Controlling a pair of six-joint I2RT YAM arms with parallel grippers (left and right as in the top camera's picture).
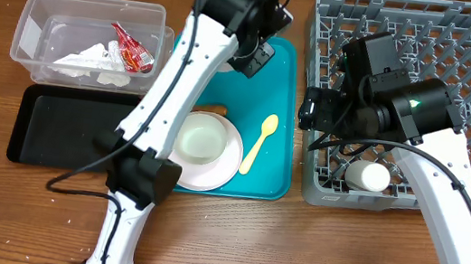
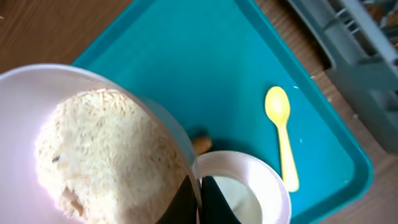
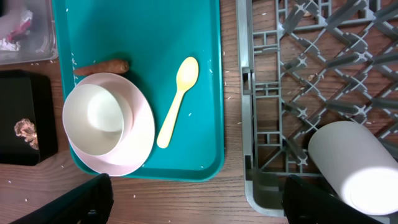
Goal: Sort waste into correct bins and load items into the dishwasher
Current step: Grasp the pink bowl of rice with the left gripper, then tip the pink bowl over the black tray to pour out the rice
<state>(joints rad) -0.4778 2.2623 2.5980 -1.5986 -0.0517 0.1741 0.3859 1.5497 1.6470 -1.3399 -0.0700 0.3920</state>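
Note:
My left gripper (image 2: 200,193) is shut on the rim of a whitish-pink bowl (image 2: 25,99) full of white rice (image 2: 106,149), held above the teal tray (image 2: 186,62). In the overhead view it (image 1: 259,58) hangs over the tray's far end. A second bowl (image 1: 201,137) sits on the round plate (image 1: 216,173), with the yellow spoon (image 1: 259,142) beside it. An orange-brown stick (image 3: 102,66) lies by the plate. My right gripper (image 3: 199,199) is open and empty over the gap between tray and grey rack (image 1: 465,53). The white cup (image 1: 366,177) lies in the rack.
The clear tub (image 1: 31,19) at the back left holds the red-and-silver wrapper (image 1: 132,48) and white paper (image 1: 90,58). The black tray (image 1: 63,128) in front of it holds a crumpled, shiny brown wrapper (image 3: 25,130). Rice grains are scattered on the wooden table.

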